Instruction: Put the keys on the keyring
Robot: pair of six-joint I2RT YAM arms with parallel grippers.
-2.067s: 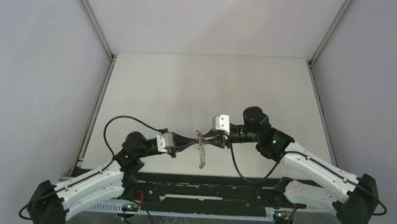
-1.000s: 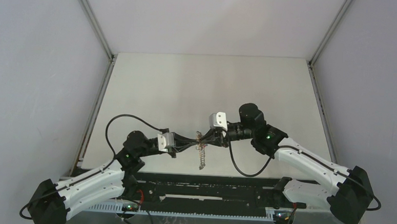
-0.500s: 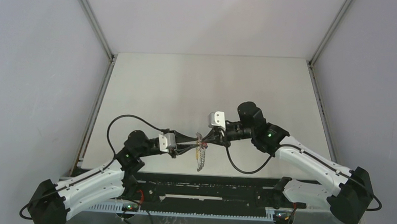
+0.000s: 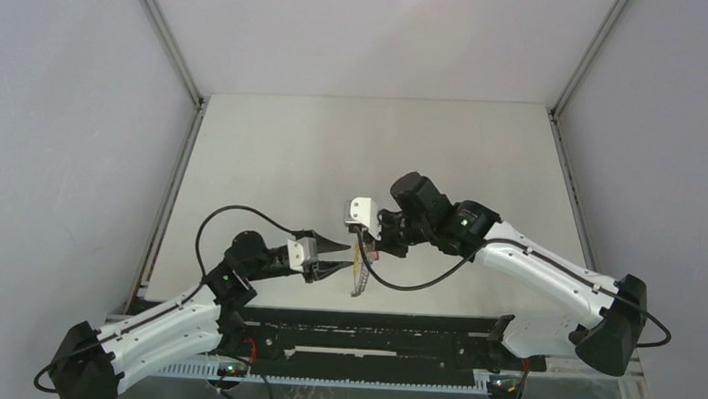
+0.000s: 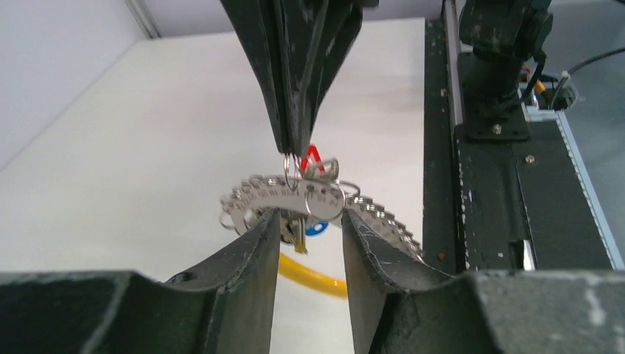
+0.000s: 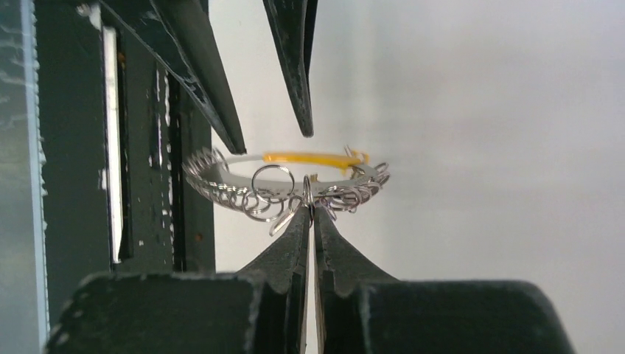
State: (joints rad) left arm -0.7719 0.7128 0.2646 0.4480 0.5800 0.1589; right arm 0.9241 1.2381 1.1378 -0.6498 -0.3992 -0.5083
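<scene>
Keyring (image 5: 295, 198) pinched by right pincer (image 6: 310, 209), arm stretched leftward; left pincer (image 5: 308, 217) parted, facing it.

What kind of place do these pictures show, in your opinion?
Probably a robot test cell, not a home: a white table enclosed by plain grey panels, with two robot arms bolted to a black rail.

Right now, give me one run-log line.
left hand: open, gripping nothing | right hand: shut on silver metal ring bunch | bunch: hanging in air

Lab enclosure: white table (image 4: 335, 144), plain grey walls (image 4: 60, 148)
</scene>
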